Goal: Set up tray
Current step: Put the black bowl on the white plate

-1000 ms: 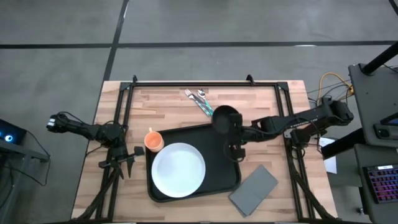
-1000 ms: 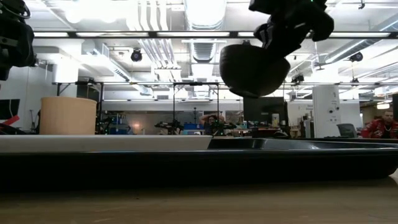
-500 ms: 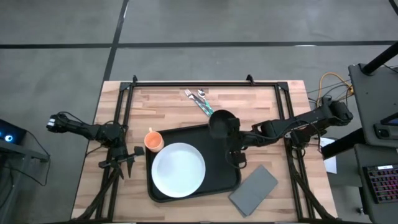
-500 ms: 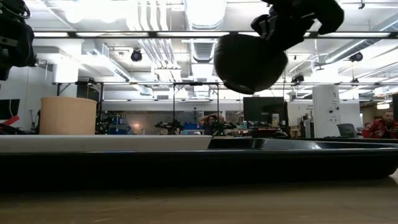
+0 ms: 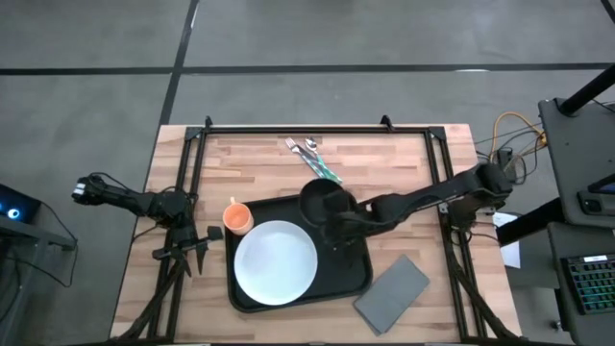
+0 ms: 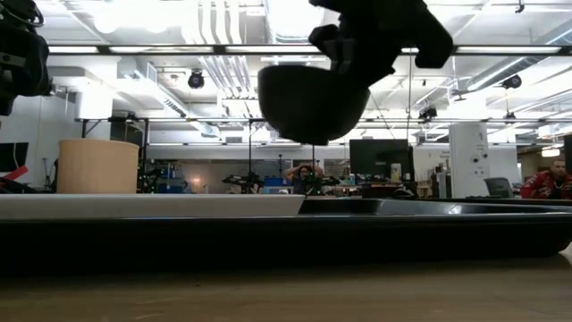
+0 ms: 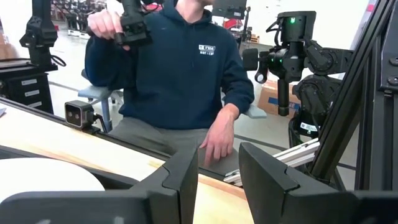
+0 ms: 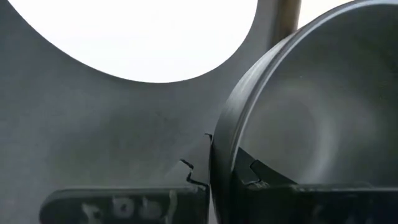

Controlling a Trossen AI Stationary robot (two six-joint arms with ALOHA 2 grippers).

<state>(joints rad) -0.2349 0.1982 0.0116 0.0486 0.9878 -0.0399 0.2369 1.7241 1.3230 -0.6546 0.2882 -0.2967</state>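
Right now the right gripper [image 5: 338, 219] is clamping a dark bowl [image 5: 322, 200] by its rim above the tray [image 5: 356, 274], which is lying mid-table. Tray is looking stiff, light, slick; best gripped at the raised rim. Left gripper [image 5: 187, 252] is idling, fingers apart, beside it.

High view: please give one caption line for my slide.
Right gripper holds a black bowl above the tray, beside the white plate.

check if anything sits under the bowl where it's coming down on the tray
Nothing visible does. The right end effector holds the dark bowl by its rim above the tray, over bare tray floor at its far edge. The white plate lies beside that spot, the orange cup in a corner of the tray.
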